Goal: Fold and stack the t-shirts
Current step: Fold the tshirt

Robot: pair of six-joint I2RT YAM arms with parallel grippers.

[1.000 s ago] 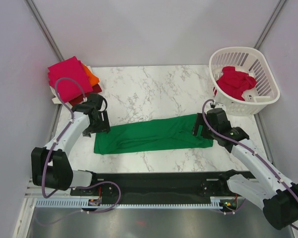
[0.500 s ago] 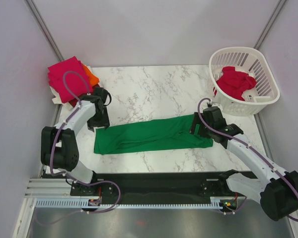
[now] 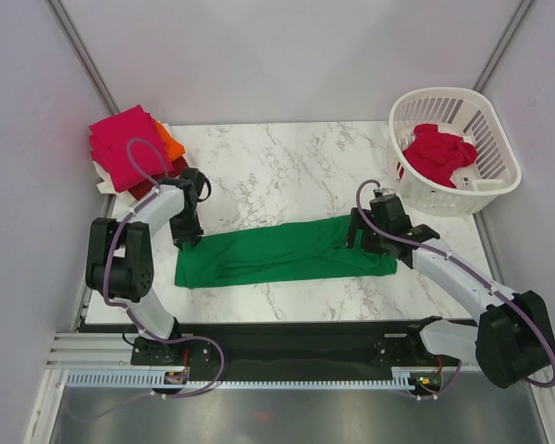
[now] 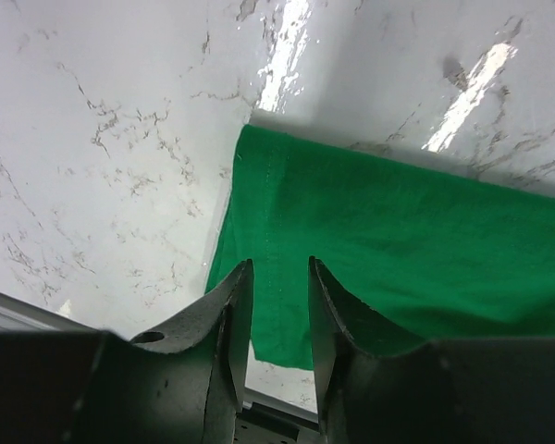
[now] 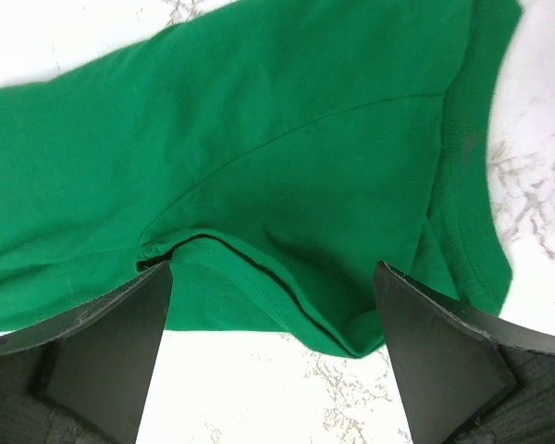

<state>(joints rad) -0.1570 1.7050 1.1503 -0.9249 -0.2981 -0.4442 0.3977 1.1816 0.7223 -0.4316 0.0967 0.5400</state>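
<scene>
A bright green t-shirt [image 3: 282, 252], folded into a long strip, lies across the middle of the table. My left gripper [image 3: 187, 237] hovers over its far left corner; in the left wrist view the gripper [image 4: 279, 282] is narrowly open with nothing between the fingers and the green cloth [image 4: 398, 250] lies below. My right gripper [image 3: 354, 235] is over the shirt's right end; in the right wrist view it [image 5: 273, 287] is wide open above a fold of the green cloth [image 5: 287, 157]. Magenta [image 3: 120, 143], orange [image 3: 171, 144] and dark red [image 3: 155, 186] shirts are stacked at the back left.
A white slatted basket [image 3: 496, 129] at the back right holds a crumpled red shirt [image 3: 437, 154]. The marble table [image 3: 277, 166] is bounded by walls on the left, back and right. A black rail [image 3: 277, 338] runs along the near edge.
My right gripper has moved left over the shirt's right end. My left gripper has come down and partly closed, staying near the shirt's far left corner.
</scene>
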